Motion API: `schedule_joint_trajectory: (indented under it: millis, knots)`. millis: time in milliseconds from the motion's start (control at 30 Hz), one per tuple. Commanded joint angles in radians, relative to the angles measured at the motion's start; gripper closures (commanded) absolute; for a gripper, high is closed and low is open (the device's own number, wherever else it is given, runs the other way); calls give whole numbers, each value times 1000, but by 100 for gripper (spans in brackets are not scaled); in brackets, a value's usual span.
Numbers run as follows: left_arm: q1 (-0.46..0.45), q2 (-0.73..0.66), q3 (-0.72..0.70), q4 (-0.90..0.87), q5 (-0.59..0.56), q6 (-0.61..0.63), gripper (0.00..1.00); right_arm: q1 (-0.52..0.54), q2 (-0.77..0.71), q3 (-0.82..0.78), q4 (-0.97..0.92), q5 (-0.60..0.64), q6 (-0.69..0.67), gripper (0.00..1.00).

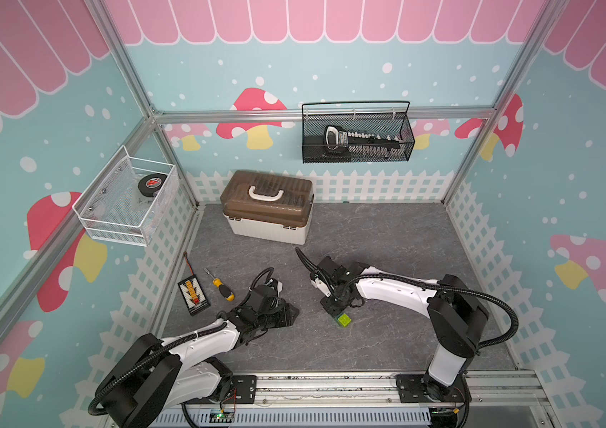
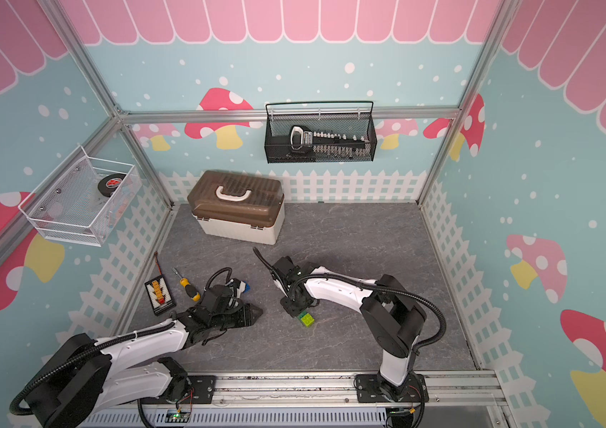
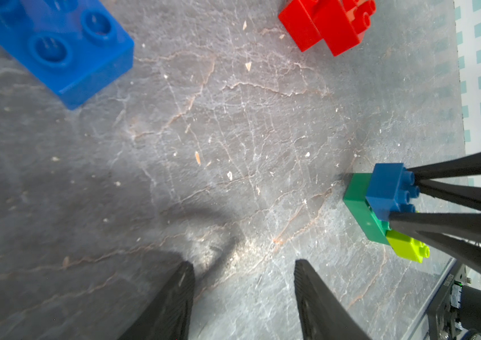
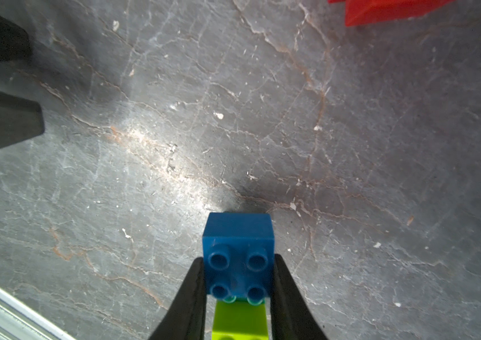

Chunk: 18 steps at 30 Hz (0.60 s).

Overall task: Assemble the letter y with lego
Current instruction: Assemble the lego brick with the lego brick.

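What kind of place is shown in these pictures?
Probably a robot test cell, decorated like a play set: aluminium frame, mushroom-print walls, left arm and right arm mounted on a rail.

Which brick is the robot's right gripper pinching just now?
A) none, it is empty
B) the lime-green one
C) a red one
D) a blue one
D: in the right wrist view the right gripper has its jaws shut against both sides of the blue brick, which sits on the green bar next to the lime brick.
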Motion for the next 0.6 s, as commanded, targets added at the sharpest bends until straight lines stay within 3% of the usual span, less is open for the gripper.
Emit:
schedule_joint_trajectory:
  millis: [0, 567]
  knots:
    - [2, -5, -4, -17, -7, -5, 43, 9, 46, -15, -7, -16, -23, 82]
    - [2, 4, -7, -9, -10, -11, 44, -22, 2, -50, -18, -33, -19, 83]
